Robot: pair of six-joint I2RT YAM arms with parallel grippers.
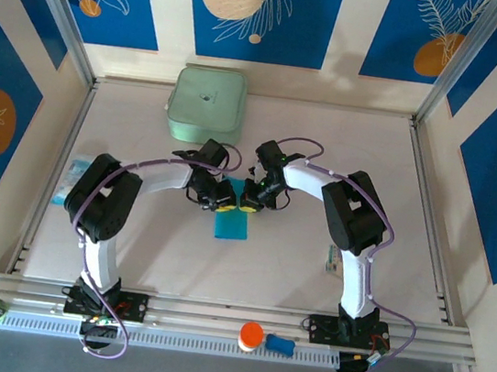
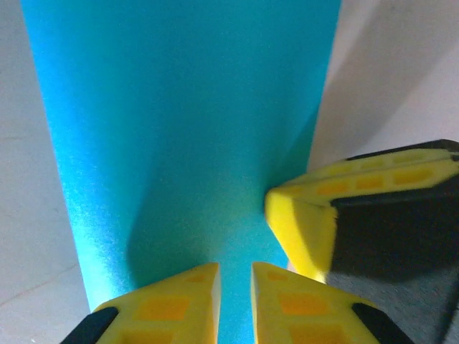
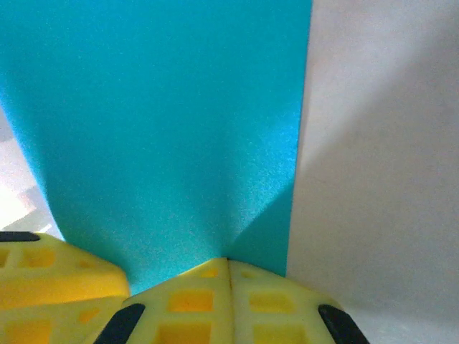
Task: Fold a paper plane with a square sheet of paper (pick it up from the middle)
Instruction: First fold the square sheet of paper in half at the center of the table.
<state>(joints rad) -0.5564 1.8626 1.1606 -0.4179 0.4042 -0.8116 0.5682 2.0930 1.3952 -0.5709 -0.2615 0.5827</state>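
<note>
Paper: cyan sheet lies mid-table, well apart from pale green box | left gripper: fingers a narrow slit apart over sheet's middle, paper showing between | right gripper: fingers pressed together at sheet's middle, just beside left gripper

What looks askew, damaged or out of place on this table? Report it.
Nothing is spilled or torn. The one odd thing is that both end effectors crowd the middle of the square sheet of paper. The right end effector is shut there, and the left end effector sits slightly open over it, right alongside.
</note>
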